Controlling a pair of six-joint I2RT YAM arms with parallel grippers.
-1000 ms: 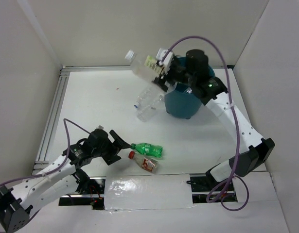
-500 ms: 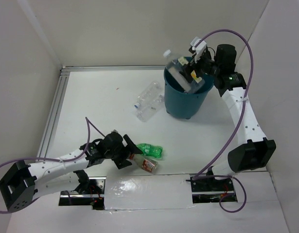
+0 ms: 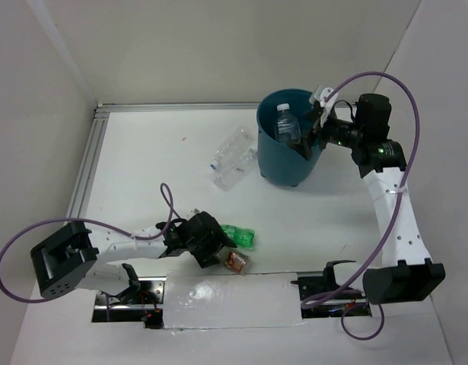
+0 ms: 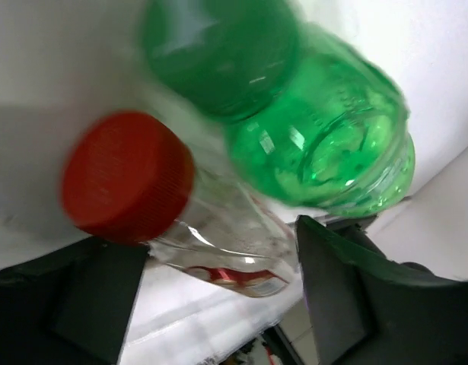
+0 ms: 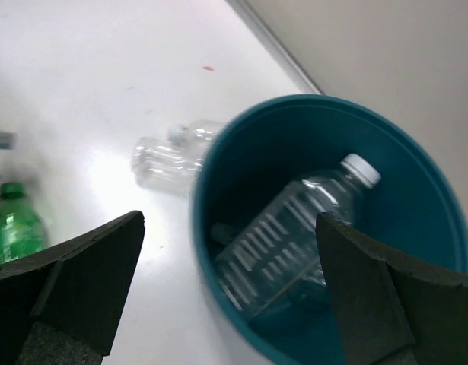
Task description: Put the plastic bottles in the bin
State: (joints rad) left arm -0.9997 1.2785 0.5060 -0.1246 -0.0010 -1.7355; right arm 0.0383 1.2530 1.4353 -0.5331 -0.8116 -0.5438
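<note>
Left tool astride red-capped bottle, perhaps touching, green bottle alongside.

The mouth of the bin is open from above, apart from one white-capped bottle leaning inside and the right gripper's fingers at the right rim. Two clear bottles lie just beside the bin's left wall, which blocks approach from that side; bare table lies to their left. The green bottle lies beside the red-capped bottle, with a finger of the left gripper between them.
</note>
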